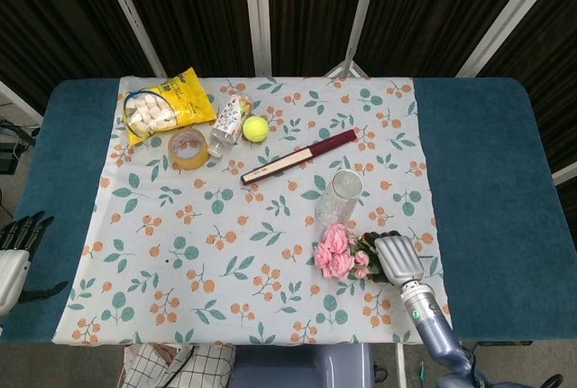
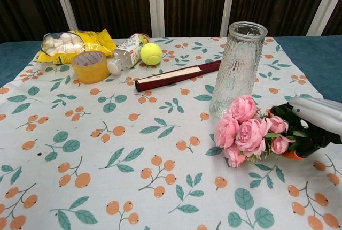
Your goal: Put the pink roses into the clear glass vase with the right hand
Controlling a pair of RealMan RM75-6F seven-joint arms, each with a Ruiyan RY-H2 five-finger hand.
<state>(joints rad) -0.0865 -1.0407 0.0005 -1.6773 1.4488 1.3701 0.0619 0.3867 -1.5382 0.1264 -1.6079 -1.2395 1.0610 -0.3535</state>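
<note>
The right robot hand [image 1: 398, 258] is laid over the pink roses' [image 1: 337, 253] stems, fingers seemingly wrapped on them, ready for lifting toward the clear glass vase [image 2: 239, 68] just beyond.

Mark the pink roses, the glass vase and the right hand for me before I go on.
pink roses [image 2: 241, 128], chest view, on the blooms at the middle of the bunch.
clear glass vase [image 2: 239, 69], chest view, on the middle of its textured wall.
right hand [image 1: 398, 257], head view, on the back of the hand over the stems.
</note>
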